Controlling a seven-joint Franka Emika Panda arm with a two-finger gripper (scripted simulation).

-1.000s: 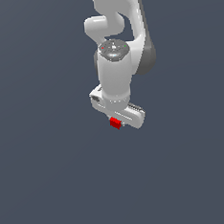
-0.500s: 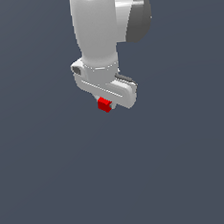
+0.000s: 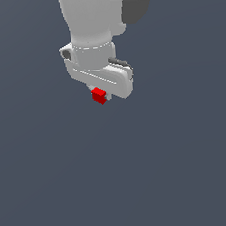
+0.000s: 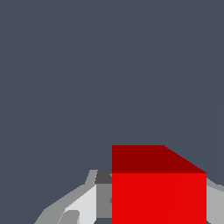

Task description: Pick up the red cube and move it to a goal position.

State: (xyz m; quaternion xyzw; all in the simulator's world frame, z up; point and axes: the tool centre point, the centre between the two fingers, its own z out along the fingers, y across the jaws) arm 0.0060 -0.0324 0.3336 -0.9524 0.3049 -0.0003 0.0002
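Gripping the red cube (image 3: 99, 95), smooth white fingers (image 4: 83, 203) pinching its flat, matte faces

Plain dark grey-blue ground (image 3: 178, 177), featureless.

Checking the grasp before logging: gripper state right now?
Gripper: closed, holding the red cube between its fingers.

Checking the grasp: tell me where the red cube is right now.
In the exterior view the red cube sits upper centre, directly under the white gripper; the wrist view shows it between the fingers.
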